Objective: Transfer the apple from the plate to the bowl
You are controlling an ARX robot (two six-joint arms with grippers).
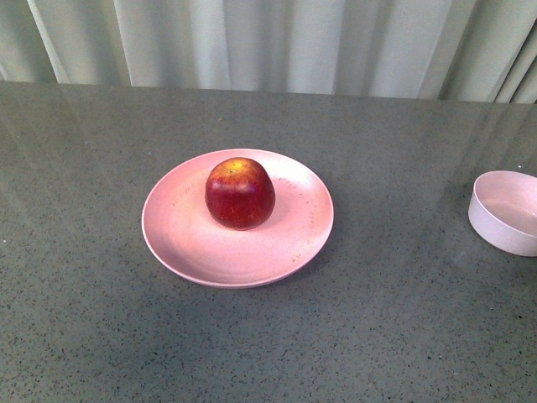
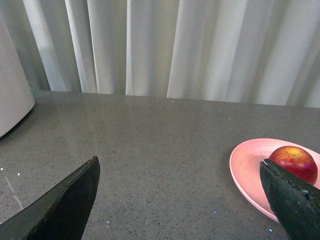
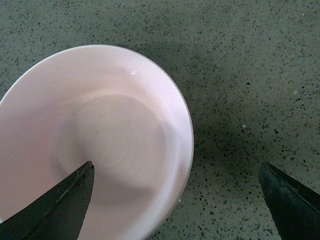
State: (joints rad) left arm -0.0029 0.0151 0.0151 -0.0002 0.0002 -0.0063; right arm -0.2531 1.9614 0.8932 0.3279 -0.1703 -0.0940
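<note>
Red apple (image 1: pixel 240 194) upright on plate (image 1: pixel 189 243)

Bowl (image 1: pixel 506 210) cut off by the right edge in the front view. In the right wrist view its rim runs off frame, with a right tool (image 3: pixel 176 164) finger over it. Left wrist view: left tool (image 2: pixel 179 161) finger hides part of the plate (image 2: pixel 247 167) and apple (image 2: pixel 295 161). Cropped white object (image 2: pixel 12 90), unidentifiable.
</note>
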